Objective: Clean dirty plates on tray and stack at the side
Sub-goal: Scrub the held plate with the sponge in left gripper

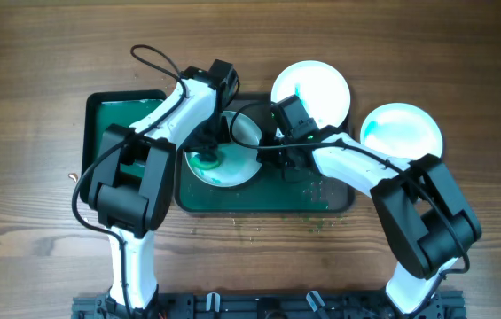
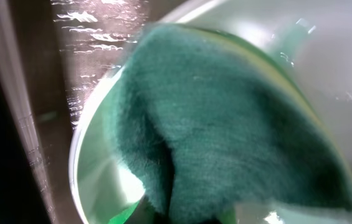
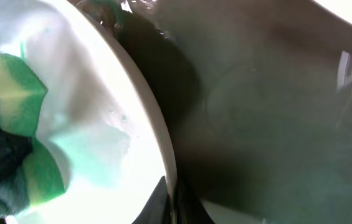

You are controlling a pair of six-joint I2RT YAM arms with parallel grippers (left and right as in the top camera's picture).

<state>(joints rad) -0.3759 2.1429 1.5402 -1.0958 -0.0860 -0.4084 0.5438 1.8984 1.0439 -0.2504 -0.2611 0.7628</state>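
A white plate (image 1: 237,159) smeared with green sits tilted in the dark green tray (image 1: 321,199). My left gripper (image 1: 207,152) is shut on a green and yellow sponge (image 2: 225,124) pressed against the plate's face (image 2: 95,168). The sponge also shows in the right wrist view (image 3: 7,143). My right gripper (image 3: 174,205) is shut on the plate's right rim (image 3: 157,124), one finger on each side, holding it up. Two white plates (image 1: 312,89) (image 1: 401,133) with green traces lie apart, one over the tray's back right part and one on the table to the right of the tray.
A second green tray (image 1: 113,115) lies at the left under my left arm. Green crumbs are scattered on the wooden table (image 1: 259,226) in front of the tray. The tray floor (image 3: 275,124) looks wet.
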